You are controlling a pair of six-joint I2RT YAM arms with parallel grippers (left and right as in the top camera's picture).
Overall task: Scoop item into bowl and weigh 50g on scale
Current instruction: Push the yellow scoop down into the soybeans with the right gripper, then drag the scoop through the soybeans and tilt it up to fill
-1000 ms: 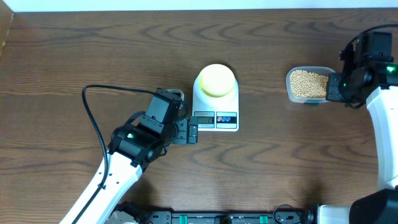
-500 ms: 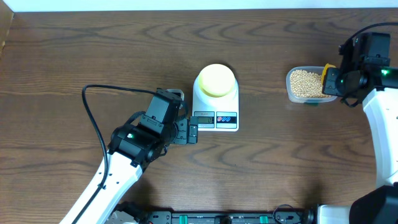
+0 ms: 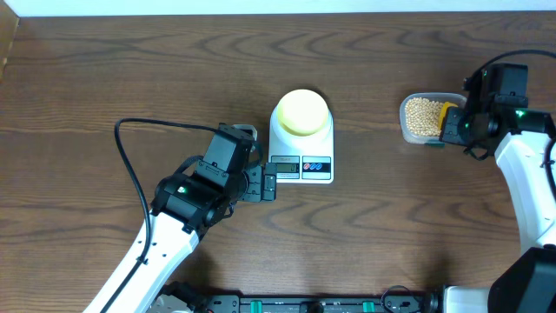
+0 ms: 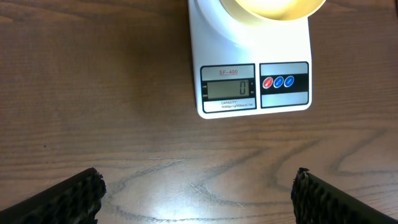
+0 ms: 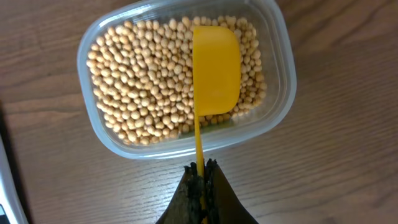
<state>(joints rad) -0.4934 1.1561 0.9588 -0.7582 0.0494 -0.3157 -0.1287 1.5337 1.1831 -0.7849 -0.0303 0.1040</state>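
right gripper (image 5: 200,180) holds yellow scoop (image 5: 216,68) over beans (image 5: 143,81).

The left gripper (image 4: 196,190) is held with fingers spread wide, while the right gripper (image 5: 202,180) is clamped tight on the handle of a scoop (image 5: 216,68).

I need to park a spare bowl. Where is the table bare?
Bare wood lies between the scale and the tub, along the far edge behind both, and far left beyond the cable. Crowded: the scale's front by the left claw, and the tub under the right claw and scoop.
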